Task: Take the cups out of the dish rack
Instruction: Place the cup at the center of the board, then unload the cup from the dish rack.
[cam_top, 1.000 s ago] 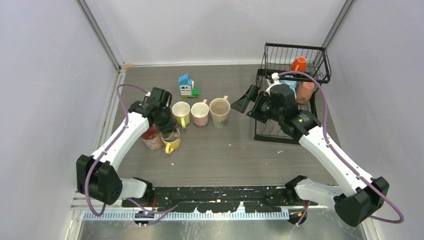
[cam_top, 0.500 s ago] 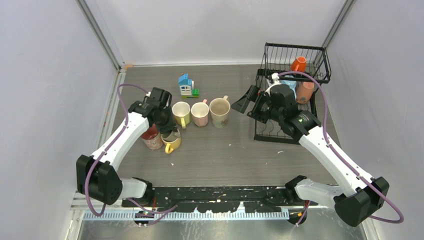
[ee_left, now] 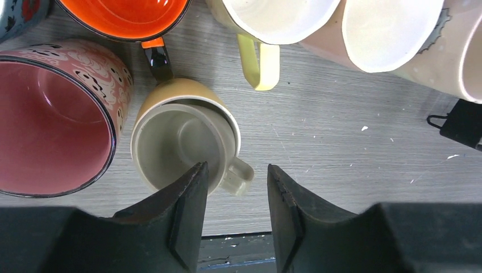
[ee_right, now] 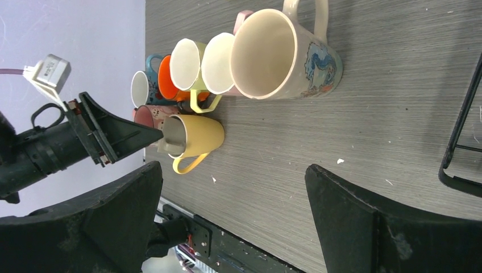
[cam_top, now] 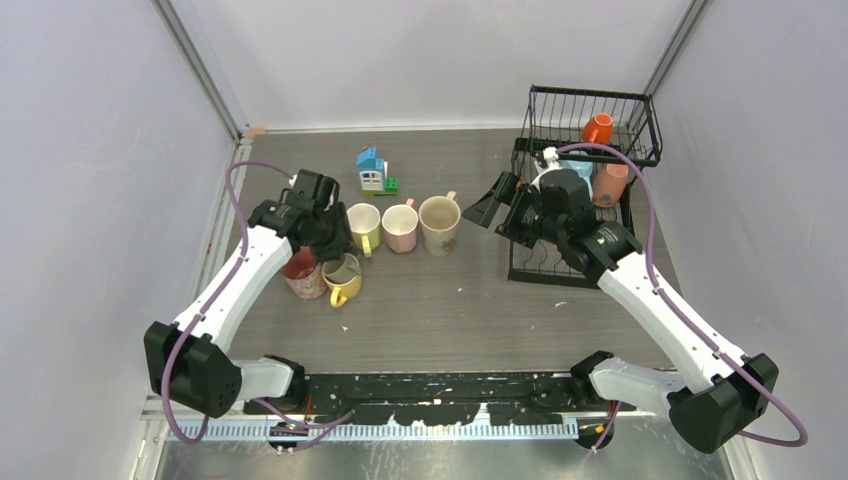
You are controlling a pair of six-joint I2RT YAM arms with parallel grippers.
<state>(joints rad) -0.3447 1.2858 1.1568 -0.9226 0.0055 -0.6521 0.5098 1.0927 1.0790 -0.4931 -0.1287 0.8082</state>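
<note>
The black wire dish rack (cam_top: 640, 140) stands at the far right. An orange cup (cam_top: 597, 128) sits on its upper shelf and a salmon cup (cam_top: 611, 183) lower down. Unloaded cups stand left of centre: a yellow mug (cam_top: 343, 278) with a beige cup (ee_left: 182, 148) nested inside, a dark red mug (ee_left: 51, 119), an orange one (ee_left: 122, 14), a pale yellow one (cam_top: 362, 225), a pink one (cam_top: 400, 226) and a tall cream one (cam_top: 439, 222). My left gripper (ee_left: 234, 170) hovers open over the beige cup's handle, holding nothing. My right gripper (cam_top: 492, 198) is wide open and empty beside the rack.
A small blue, white and green toy house (cam_top: 373, 172) stands behind the row of cups. Grey walls close in the table on three sides. The black base rail (cam_top: 440, 385) runs along the near edge.
The left gripper's jaws have spread apart, letting go of the beige cup in the yellow mug, and the left arm has risen slightly. The right arm has not moved.
</note>
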